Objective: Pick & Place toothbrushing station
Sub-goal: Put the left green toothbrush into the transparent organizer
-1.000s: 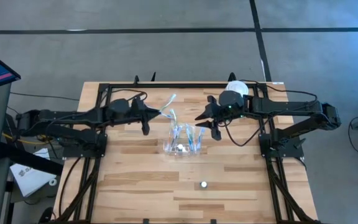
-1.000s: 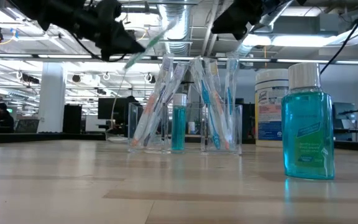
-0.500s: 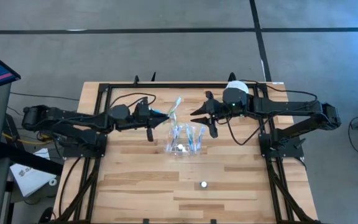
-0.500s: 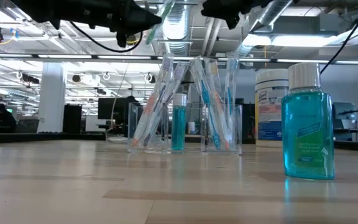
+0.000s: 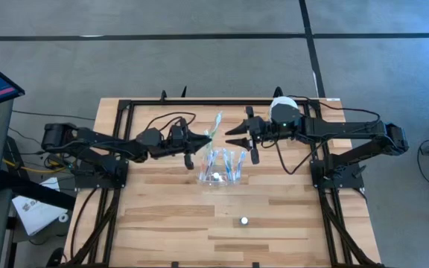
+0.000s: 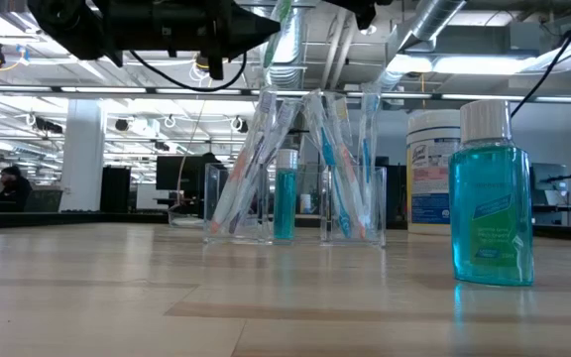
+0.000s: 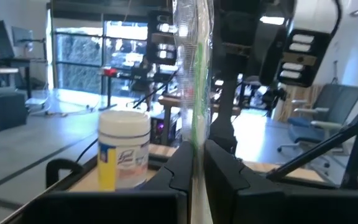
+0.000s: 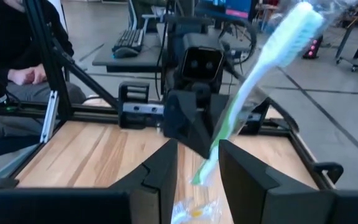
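A clear plastic holder (image 5: 218, 170) stands mid-table with several white-and-blue toothbrushes (image 6: 256, 159) leaning in it and a small blue tube (image 6: 284, 198) upright in its middle. My left gripper (image 5: 198, 142) hovers just left of the holder, above it, and is shut on a wrapped white-and-green toothbrush (image 5: 214, 128). My right gripper (image 5: 237, 137) is open and hovers just right of that brush, facing the left gripper. In the right wrist view its fingers (image 8: 160, 180) frame the brush (image 8: 260, 81) without touching it. My left gripper pinches the toothbrush's handle end (image 7: 195, 148), in its clear wrapper, between its two fingers. The fingers come level from the table's left. The brush is lifted clear and rises past the fingertips, its head end (image 7: 191, 37) slanting up and toward the far right.
A blue mouthwash bottle with a white cap (image 6: 491, 198) stands near the front edge (image 5: 244, 220). A large white tub with a blue label (image 5: 283, 109) stands at the far edge behind my right arm. Black frame rails (image 5: 118, 149) run along the table's sides.
My left gripper has moved toward the table's right, closer to the holder, carrying the toothbrush, which now stands more upright. My right gripper has risen and drifted slightly left toward the brush, staying open.
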`<state>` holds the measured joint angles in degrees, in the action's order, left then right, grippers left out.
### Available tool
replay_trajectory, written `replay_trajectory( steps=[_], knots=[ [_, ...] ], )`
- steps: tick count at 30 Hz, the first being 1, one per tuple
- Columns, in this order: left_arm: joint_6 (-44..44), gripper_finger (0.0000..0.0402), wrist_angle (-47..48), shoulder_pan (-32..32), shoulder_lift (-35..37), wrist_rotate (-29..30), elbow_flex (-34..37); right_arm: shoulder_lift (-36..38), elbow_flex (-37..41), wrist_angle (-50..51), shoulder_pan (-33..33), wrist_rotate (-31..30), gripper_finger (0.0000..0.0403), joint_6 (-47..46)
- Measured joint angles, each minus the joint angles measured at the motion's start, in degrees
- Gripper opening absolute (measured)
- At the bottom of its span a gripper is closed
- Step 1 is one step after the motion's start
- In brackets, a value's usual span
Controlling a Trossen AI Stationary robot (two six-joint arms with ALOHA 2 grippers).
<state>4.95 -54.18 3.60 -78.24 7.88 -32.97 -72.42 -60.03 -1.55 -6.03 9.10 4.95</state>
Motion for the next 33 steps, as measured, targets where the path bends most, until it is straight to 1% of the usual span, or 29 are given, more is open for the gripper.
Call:
replay_trajectory(
  steps=[4, 12, 21, 27, 30, 33],
  knots=[
    [0.00, 0.0014, -2.77, -0.58, -2.50, -0.83, -0.66, 0.00, 0.00, -1.27, 0.00, 0.00, 0.0107, 0.00],
    [-2.07, 0.0014, -3.53, -2.86, -6.42, -0.81, -4.29, 0.00, 0.00, -1.60, 0.00, 0.00, 0.0107, -0.02],
    [-2.14, 0.0014, -4.05, -3.29, -11.02, -0.74, -7.62, 0.00, 0.00, -1.63, 0.40, 0.00, 0.0107, 0.00],
    [-3.82, 0.0014, -4.33, -3.29, -12.00, -0.69, -8.04, 0.00, 0.00, -1.49, 0.44, 0.00, 0.0107, 0.00],
    [-4.31, 0.0015, -4.34, -3.29, -11.64, -0.67, -8.04, 0.00, 0.00, -1.48, 0.44, 0.00, 0.0098, 0.00],
    [-4.33, 0.0015, -4.85, -3.29, -11.38, -0.64, -8.07, 0.00, 0.00, -1.48, 0.44, 0.00, 0.0074, 0.03]
  ],
)
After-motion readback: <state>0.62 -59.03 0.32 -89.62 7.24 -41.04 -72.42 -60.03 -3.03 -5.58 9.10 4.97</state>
